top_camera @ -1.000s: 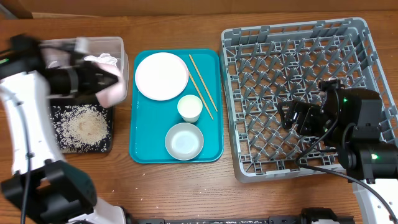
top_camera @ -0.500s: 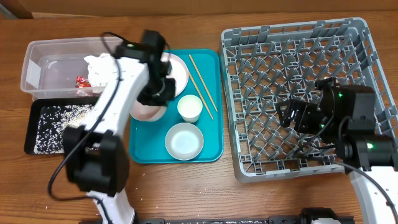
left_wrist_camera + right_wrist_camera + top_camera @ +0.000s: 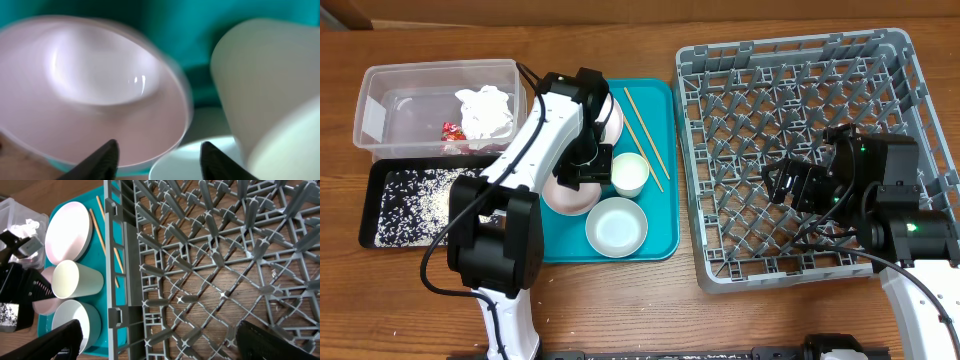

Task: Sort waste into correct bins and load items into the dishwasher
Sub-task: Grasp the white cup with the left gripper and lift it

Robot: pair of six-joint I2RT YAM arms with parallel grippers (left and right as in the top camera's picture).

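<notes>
My left gripper (image 3: 578, 176) hangs low over the teal tray's left side, jaws apart, with the pale pink bowl (image 3: 563, 197) just below its fingertips (image 3: 104, 159). In the left wrist view the pink bowl (image 3: 90, 90) fills the left, the white cup (image 3: 270, 75) the right, and the grey-green bowl (image 3: 197, 162) shows underneath. The cup (image 3: 628, 173), grey-green bowl (image 3: 616, 226), chopsticks (image 3: 646, 132) and half-hidden plate (image 3: 611, 118) rest on the tray. The clear tub (image 3: 380, 110) holds the tissue (image 3: 485, 112) and red wrapper (image 3: 451, 130). Rice (image 3: 415, 195) lies in the black tray (image 3: 368, 215). My right gripper (image 3: 786, 186) stands open over the dish rack (image 3: 790, 90).
The teal tray (image 3: 655, 215) lies between the bins and the rack. My left arm crosses over the plate and the tray's upper left. In the right wrist view the rack's wall (image 3: 117, 255) separates the open right gripper (image 3: 167, 340) from the tray's dishes.
My left arm swung from over the bins to the teal tray, carrying the pink bowl. The bowl now rests on the tray and the left jaws have parted. The right arm stayed put.
</notes>
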